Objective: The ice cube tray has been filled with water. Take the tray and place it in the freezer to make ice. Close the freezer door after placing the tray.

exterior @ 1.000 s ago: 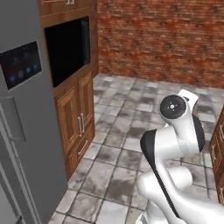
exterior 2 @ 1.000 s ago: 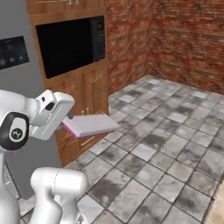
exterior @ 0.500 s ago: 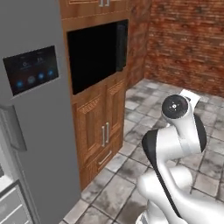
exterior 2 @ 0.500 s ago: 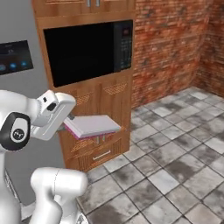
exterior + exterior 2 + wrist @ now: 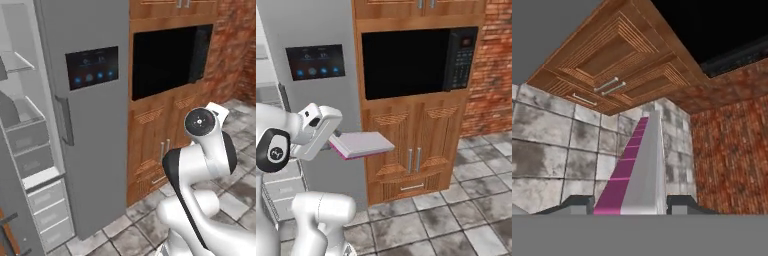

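Note:
My gripper (image 5: 335, 143) is shut on one short end of the ice cube tray (image 5: 362, 144), a thin pale slab with a magenta underside, held level at chest height. In the hand view the tray (image 5: 641, 165) runs edge-on away from between the two fingertips (image 5: 577, 203). The freezer (image 5: 30, 135) stands open at the left, its pale shelves and drawers showing. A darker grey panel (image 5: 11, 200) at the lower left edge looks like the freezer door swung out. The tray hangs in front of the fridge's other door, to the right of the open compartment.
The shut fridge door (image 5: 92, 125) bears a black panel with blue lights (image 5: 92, 67) and a long handle. Right of it stands a wooden cabinet (image 5: 413, 145) with a black built-in microwave (image 5: 416, 60). A brick wall (image 5: 491, 95) and tiled floor (image 5: 456, 210) lie to the right.
Both base views have swung round, so the fridge and its open freezer side now face me. The tray stays level in the shut gripper.

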Controlling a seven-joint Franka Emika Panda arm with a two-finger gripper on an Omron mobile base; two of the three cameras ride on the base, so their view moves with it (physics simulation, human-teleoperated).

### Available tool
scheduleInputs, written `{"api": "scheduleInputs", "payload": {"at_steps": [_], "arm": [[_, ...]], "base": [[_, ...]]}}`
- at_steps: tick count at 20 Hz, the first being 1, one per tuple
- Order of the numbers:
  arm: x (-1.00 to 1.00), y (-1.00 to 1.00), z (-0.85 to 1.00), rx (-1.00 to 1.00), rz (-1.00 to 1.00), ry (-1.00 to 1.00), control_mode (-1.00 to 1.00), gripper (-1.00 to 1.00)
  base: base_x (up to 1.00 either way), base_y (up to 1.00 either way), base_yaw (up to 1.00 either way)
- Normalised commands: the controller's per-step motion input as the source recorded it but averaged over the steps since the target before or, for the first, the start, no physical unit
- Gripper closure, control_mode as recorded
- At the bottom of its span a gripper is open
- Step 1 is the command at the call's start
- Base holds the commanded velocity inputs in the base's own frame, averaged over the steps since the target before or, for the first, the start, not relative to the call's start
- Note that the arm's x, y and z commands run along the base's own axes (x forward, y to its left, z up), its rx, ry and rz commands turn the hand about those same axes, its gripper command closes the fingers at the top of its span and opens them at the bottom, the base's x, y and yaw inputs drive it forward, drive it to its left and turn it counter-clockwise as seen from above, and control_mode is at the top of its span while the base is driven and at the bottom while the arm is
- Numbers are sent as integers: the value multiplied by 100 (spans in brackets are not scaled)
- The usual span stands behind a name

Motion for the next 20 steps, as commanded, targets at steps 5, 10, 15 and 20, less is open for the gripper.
{"api": "scheduleInputs", "payload": {"at_steps": [5,10,15,20], "arm": [[0,0,0,0,0,0,100,100],[0,0,0,0,0,0,100,100],[0,0,0,0,0,0,100,100],[0,0,0,0,0,0,100,100]], "base": [[0,-21,58],[0,-24,58],[0,-30,57],[0,-36,55]]}}
